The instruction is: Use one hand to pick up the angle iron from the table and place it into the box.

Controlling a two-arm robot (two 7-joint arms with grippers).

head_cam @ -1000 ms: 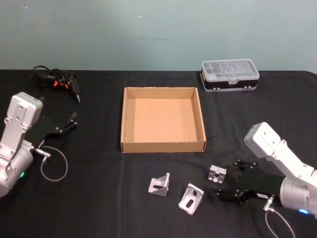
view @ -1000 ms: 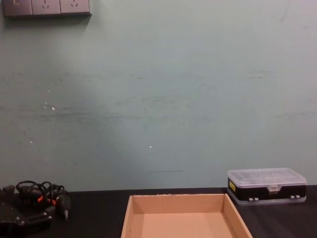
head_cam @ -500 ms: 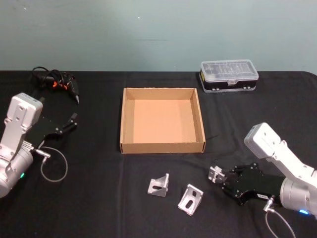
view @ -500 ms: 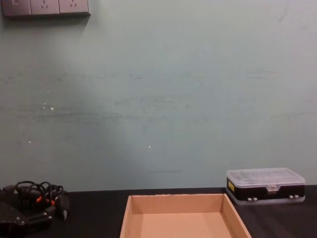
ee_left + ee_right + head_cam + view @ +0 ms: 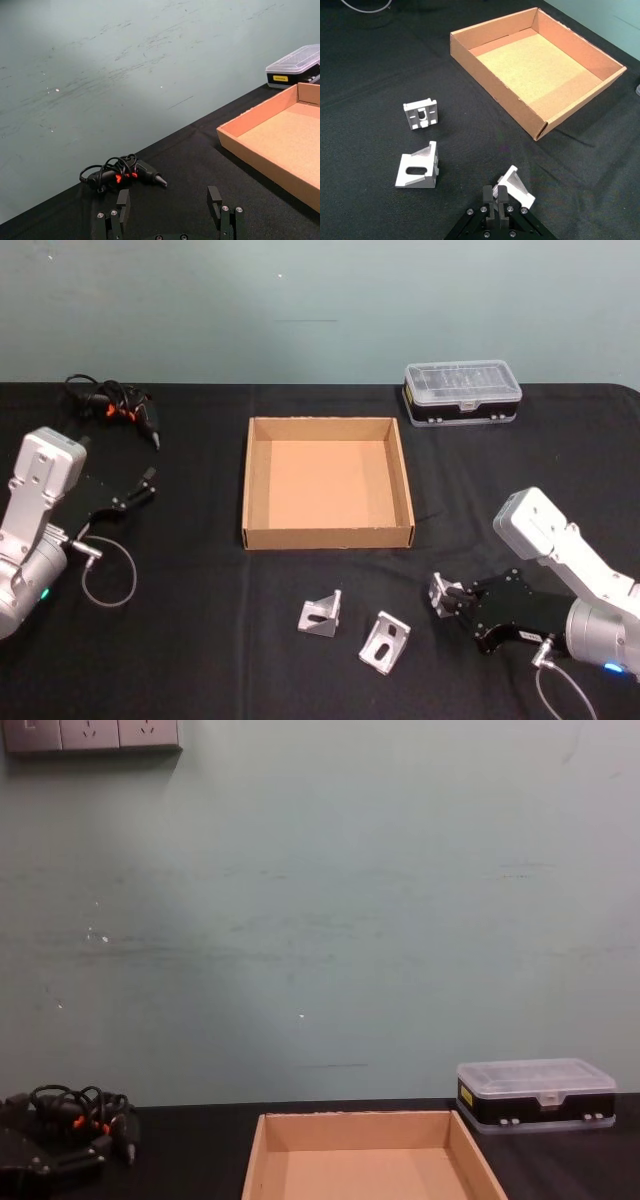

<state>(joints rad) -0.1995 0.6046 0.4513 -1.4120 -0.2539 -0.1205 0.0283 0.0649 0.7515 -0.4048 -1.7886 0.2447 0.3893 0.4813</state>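
Three silver angle irons lie on the black table [image 5: 200,640] in front of the tan box [image 5: 327,536]. My right gripper [image 5: 458,600] is shut on the rightmost angle iron [image 5: 441,591], low at the table. In the right wrist view the fingers [image 5: 488,196] are pressed together at the edge of that angle iron [image 5: 517,188]. The other two angle irons [image 5: 321,614] [image 5: 385,643] lie loose to its left, as does the box [image 5: 495,95] beyond. My left gripper [image 5: 135,492] is parked open at the far left, its fingers [image 5: 123,204] spread wide.
A clear-lidded black organiser case [image 5: 463,391] stands behind the box to the right. A black tool with coiled cable [image 5: 115,405] lies at the back left. A loose cable loop [image 5: 108,580] hangs by the left arm.
My right gripper has gone from open around the rightmost angle iron to shut on it. That angle iron shifted and tilted slightly. The left arm has not moved.
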